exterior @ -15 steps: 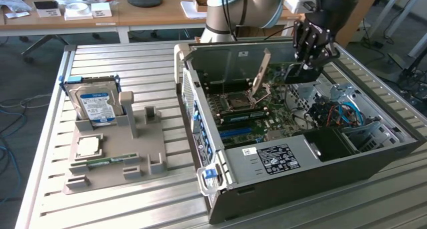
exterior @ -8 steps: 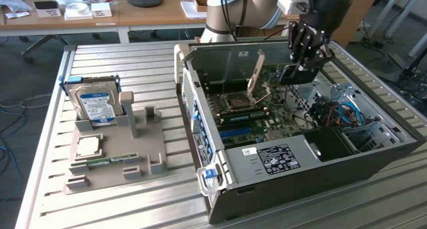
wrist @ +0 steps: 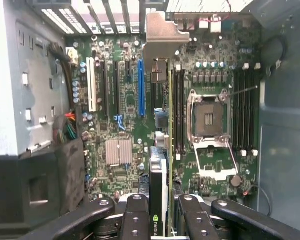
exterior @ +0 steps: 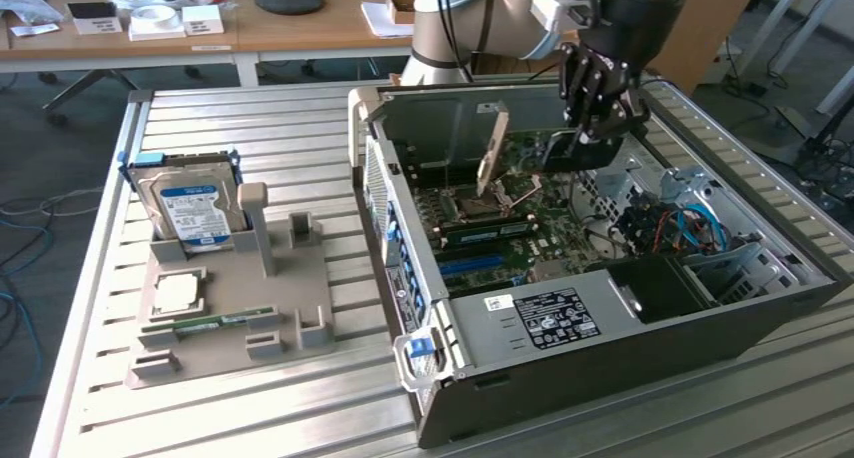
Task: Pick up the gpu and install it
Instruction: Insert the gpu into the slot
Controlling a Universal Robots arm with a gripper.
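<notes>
The gpu (exterior: 581, 156) hangs black face out inside the open computer case (exterior: 747, 318), with my gripper (exterior: 597, 128) shut on its upper edge. In the wrist view the gpu (wrist: 159, 180) shows edge-on between my two fingers (wrist: 135, 215). Its silver end bracket (wrist: 162, 35) points toward the rear slot openings. It stands upright over the motherboard (wrist: 120, 125), over a black slot between the blue slot (wrist: 141, 87) and the memory slots (wrist: 180, 110). I cannot tell whether its edge touches the slot.
A tan fixture (exterior: 287, 308) at the exterior view's left holds a blue-labelled hard drive (exterior: 194, 208), a CPU (exterior: 180, 293) and a green memory stick (exterior: 214, 325). The open CPU socket (wrist: 208, 120) sits beside the card. Case walls and the silver-grey power supply (exterior: 567, 313) close in around it.
</notes>
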